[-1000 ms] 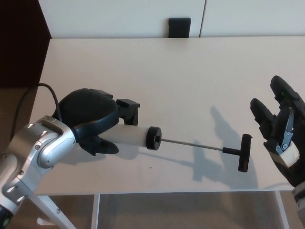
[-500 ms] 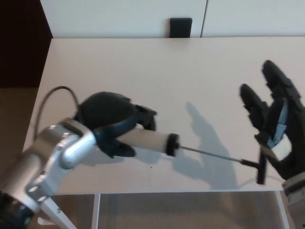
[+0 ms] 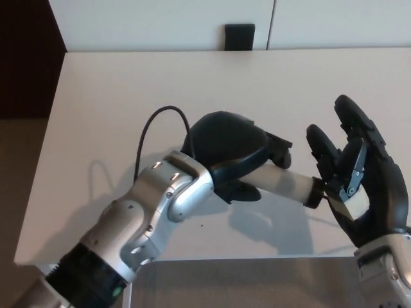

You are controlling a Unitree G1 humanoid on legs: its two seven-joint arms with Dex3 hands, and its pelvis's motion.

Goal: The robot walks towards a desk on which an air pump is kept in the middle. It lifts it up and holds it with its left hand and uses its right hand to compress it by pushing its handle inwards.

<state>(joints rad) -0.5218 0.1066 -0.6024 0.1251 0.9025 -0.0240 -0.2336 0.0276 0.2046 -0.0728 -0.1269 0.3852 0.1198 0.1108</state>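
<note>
The air pump [image 3: 282, 183] has a pale cylinder with black end caps and is held above the desk [image 3: 128, 102]. My left hand [image 3: 228, 151] is shut on its cylinder from above, near the cylinder's left end. My right hand [image 3: 353, 179] stands at the pump's other end, palm against it, fingers spread upward. The rod and the T-handle are hidden behind that palm.
A black block [image 3: 239, 36] sits at the desk's far edge against a white wall. A black cable [image 3: 157, 125] loops from my left forearm. The desk's near edge runs just below both hands, with floor beyond it.
My left hand has carried the pump up and to the right. The long rod that showed earlier is no longer visible, and my right hand now sits against the cylinder's end.
</note>
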